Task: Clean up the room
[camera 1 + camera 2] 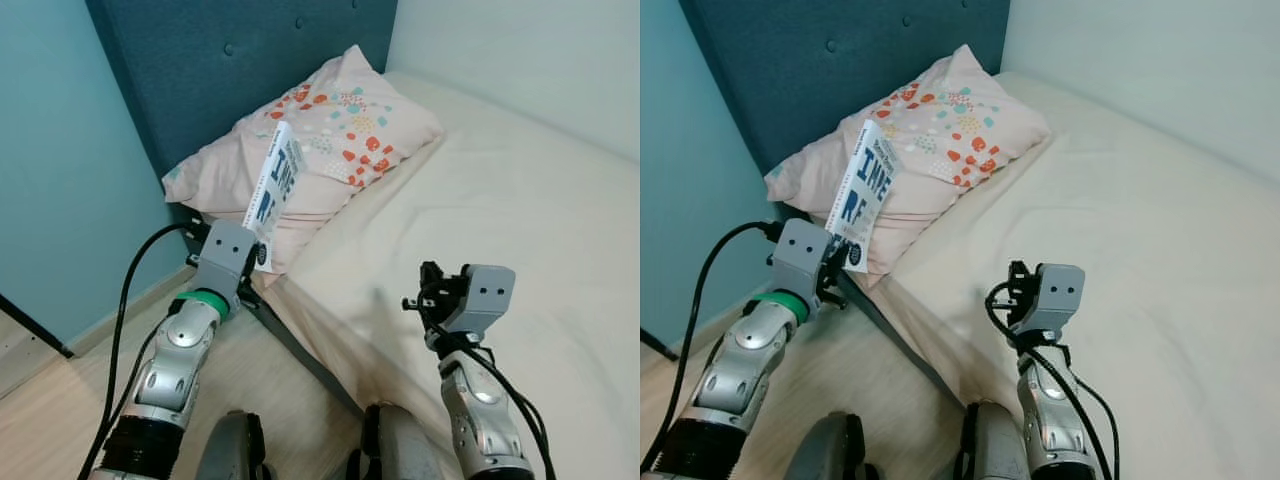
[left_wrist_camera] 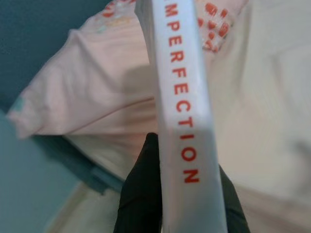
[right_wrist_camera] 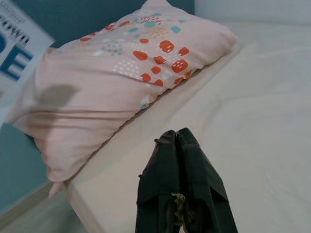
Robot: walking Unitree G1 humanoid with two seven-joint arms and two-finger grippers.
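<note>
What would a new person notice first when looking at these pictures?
First, the white book with blue letters, held upright by the left tool beside the bed's near corner, in front of the pillow. Next, the pale pink pillow with red and teal spots, leaning against the dark blue headboard. The right tool, its fingers shut and holding nothing, is raised over the cream sheet.

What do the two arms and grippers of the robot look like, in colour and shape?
Both arms are silver metal with rounded joints. The left arm has a green ring at the wrist and a thick black cable looping beside it; the right arm carries thinner black cables. Each wrist ends in a grey box. The right gripper has long black fingers.
</note>
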